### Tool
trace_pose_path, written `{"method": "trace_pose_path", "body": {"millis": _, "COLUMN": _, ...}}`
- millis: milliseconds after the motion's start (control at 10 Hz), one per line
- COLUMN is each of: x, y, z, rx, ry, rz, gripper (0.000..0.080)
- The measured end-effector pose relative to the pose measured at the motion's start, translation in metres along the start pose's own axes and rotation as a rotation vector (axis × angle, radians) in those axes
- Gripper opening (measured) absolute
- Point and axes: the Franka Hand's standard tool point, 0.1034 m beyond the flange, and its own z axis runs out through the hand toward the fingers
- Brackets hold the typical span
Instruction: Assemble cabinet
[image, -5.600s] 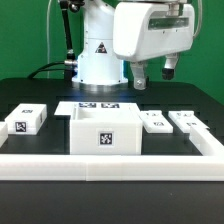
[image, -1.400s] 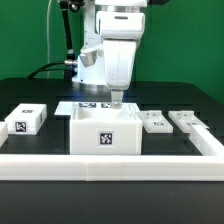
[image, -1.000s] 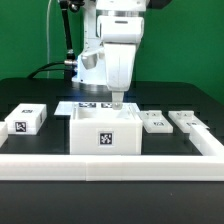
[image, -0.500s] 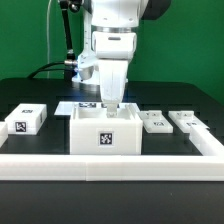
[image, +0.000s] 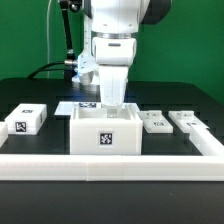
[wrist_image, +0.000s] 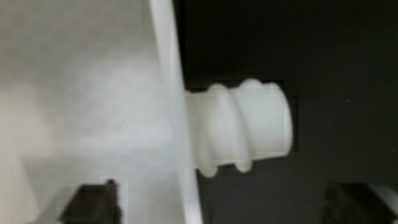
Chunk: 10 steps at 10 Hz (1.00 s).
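**Tool poised over the cabinet's far wall, grasp not yet made**

Read the exterior view with twelve o'clock pointing away from the camera. At nine o'clock of the cabinet, well apart from it, lies a small tagged block (image: 25, 120). The cabinet (image: 105, 137) sits mid-tabletop, open side up, with one tag facing the camera. The tool (image: 113, 102) hangs at its twelve o'clock edge, over the far wall.

In the wrist view the tool (wrist_image: 228, 200) is spread wide and holds nothing. Its fingers (wrist_image: 93, 200) stand either side of a white panel edge, which I take to be that wall, and of a round peg (wrist_image: 240, 130) jutting from it.

You are, I judge, on the approach to a grasp. The next move calls for closing on the wall at this height, clear of the peg.

At three o'clock lie two flat tagged pieces (image: 155, 122), near each other.

The tabletop (image: 30, 90) is matte black, with a white rail (image: 110, 162) along six o'clock. The marker board (image: 85, 105) lies flat near eleven o'clock, just beyond the cabinet. Room is tight there and freer at the sides.
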Motion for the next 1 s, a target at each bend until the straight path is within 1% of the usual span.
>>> {"method": "trace_pose_path", "body": {"millis": 100, "x": 0.0001, "y": -0.0001, "z": 0.0001, "rx": 0.000, "ry": 0.000, "rz": 0.003, "gripper": 0.0541}}
{"method": "trace_pose_path", "body": {"millis": 200, "x": -0.0001, "y": -0.0002, "z": 0.0003, "rx": 0.001, "ry": 0.000, "rz": 0.003, "gripper": 0.0341}}
{"method": "trace_pose_path", "body": {"millis": 300, "x": -0.0001, "y": -0.0002, "z": 0.0003, "rx": 0.001, "ry": 0.000, "rz": 0.003, "gripper": 0.0206}}
{"method": "trace_pose_path", "body": {"millis": 400, "x": -0.0001, "y": -0.0002, "z": 0.0004, "rx": 0.001, "ry": 0.000, "rz": 0.003, "gripper": 0.0206}}
{"method": "trace_pose_path", "body": {"millis": 500, "x": -0.0001, "y": 0.0002, "z": 0.0001, "rx": -0.001, "ry": 0.000, "rz": 0.004, "gripper": 0.0052}}
{"method": "trace_pose_path", "body": {"millis": 600, "x": -0.0002, "y": 0.0011, "z": -0.0002, "rx": -0.005, "ry": 0.001, "rz": 0.004, "gripper": 0.0038}}
{"method": "trace_pose_path", "body": {"millis": 1000, "x": -0.0002, "y": 0.0011, "z": -0.0003, "rx": -0.005, "ry": 0.001, "rz": 0.004, "gripper": 0.0038}}
